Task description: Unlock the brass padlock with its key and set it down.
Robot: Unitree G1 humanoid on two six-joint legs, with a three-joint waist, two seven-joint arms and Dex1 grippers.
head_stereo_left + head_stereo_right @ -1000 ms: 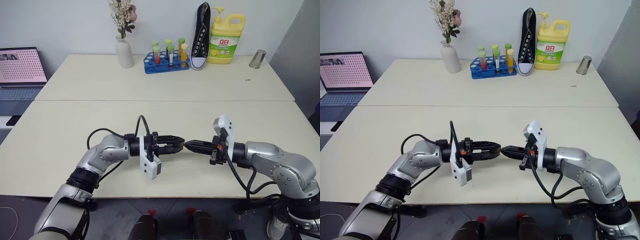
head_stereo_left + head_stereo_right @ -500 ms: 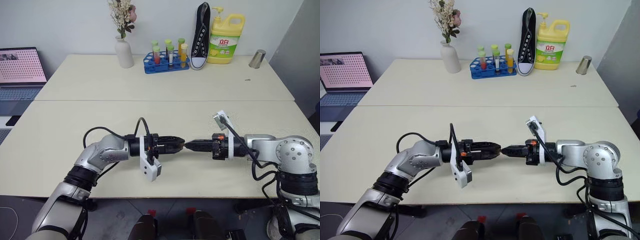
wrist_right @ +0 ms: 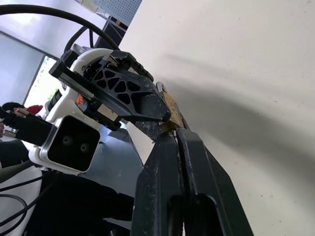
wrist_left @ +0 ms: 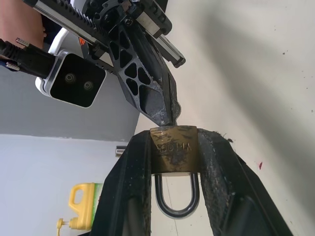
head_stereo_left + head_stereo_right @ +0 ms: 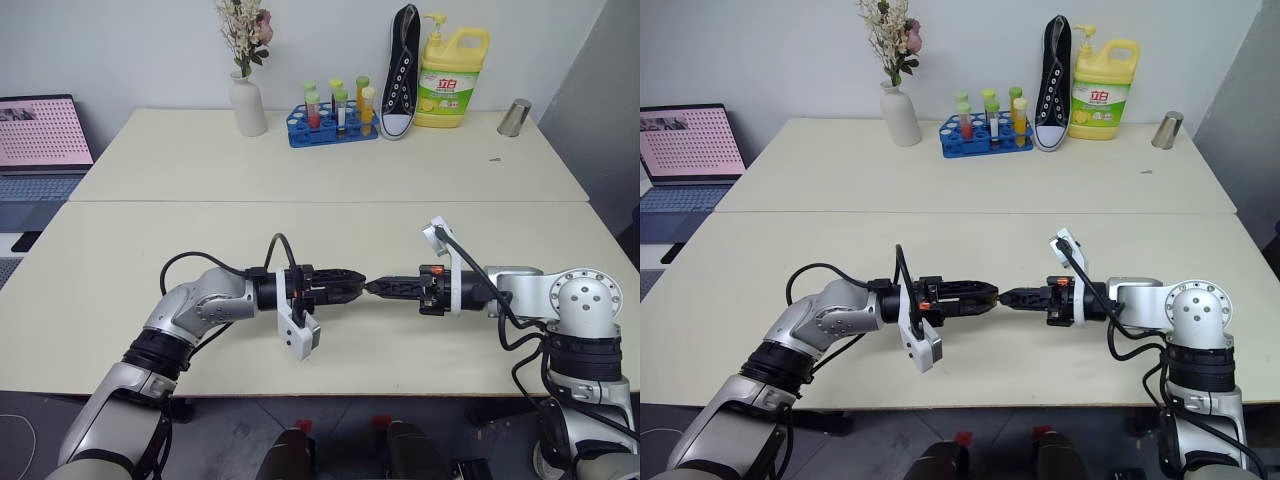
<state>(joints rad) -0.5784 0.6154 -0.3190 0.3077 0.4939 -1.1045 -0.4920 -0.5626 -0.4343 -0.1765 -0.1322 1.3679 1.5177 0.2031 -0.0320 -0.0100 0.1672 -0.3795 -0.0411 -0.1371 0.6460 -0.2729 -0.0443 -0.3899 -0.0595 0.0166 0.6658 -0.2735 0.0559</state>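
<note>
Brass padlock (image 4: pixel 173 149) clamped between the two fingers (image 4: pixel 129 191) of the left gripper (image 5: pixel 358 286), partly closed on the body, silvery shackle (image 4: pixel 177 196) pointing back toward the wrist, held just above the near table (image 5: pixel 120 270). Right gripper (image 5: pixel 374 288) tip to tip with the left, fingers (image 3: pixel 160 182) pressed fully together, tips touching the padlock's end face; key presumably pinched there but too small and hidden to make out. Both grippers roughly level, meeting over the near table's middle front, clear of its surface. Beyond the padlock, on the far table: white vase (image 5: pixel 248 104), blue tube rack (image 5: pixel 335 124), black shoe (image 5: pixel 401 70) leaning on the wall, yellow bottle (image 5: pixel 455 78), metal cup (image 5: pixel 516 117). Laptop (image 5: pixel 40 135) off to the left of the tables.
</note>
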